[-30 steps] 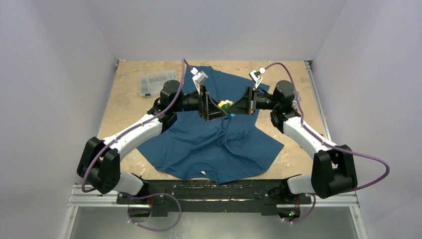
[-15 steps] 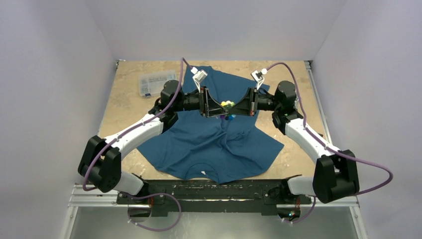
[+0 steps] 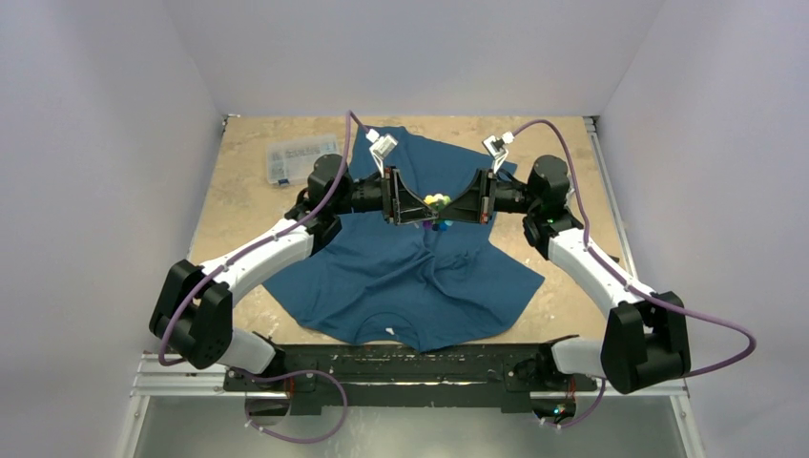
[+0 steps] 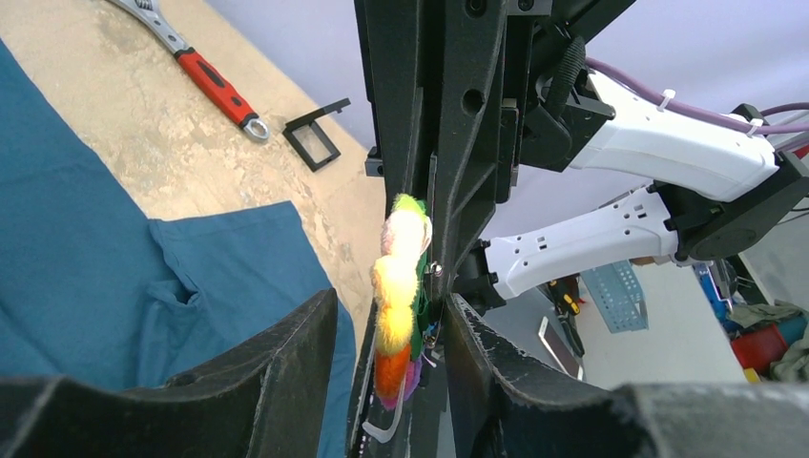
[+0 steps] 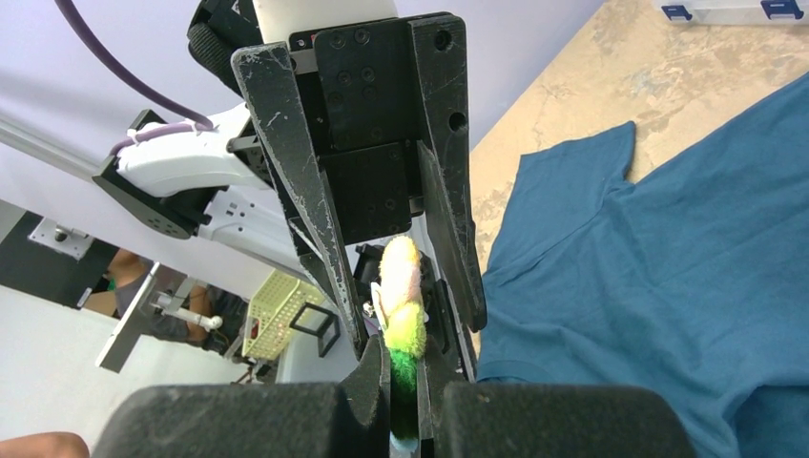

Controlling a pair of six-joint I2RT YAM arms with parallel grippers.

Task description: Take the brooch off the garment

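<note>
The rainbow brooch [image 3: 436, 200] is held in the air between my two grippers, above the middle of the dark teal garment [image 3: 401, 277] spread on the table. My right gripper [image 5: 405, 401] is shut on the brooch [image 5: 401, 315], which is edge-on with its green and yellow petals sticking out past the fingertips. My left gripper [image 4: 391, 305] is open, with its fingers [image 4: 286, 382] on either side of the brooch [image 4: 399, 286]. No cloth is caught with the brooch in either wrist view. In the top view the left gripper [image 3: 415, 205] and right gripper [image 3: 456, 205] meet tip to tip.
A red-handled wrench [image 4: 215, 86] and a small black square frame [image 4: 315, 143] lie on the table beyond the shirt. A clear plastic box [image 3: 289, 157] sits at the back left. The table has side walls and a back wall.
Both grippers have stayed about where they were with the brooch between them. The shirt has stayed put.
</note>
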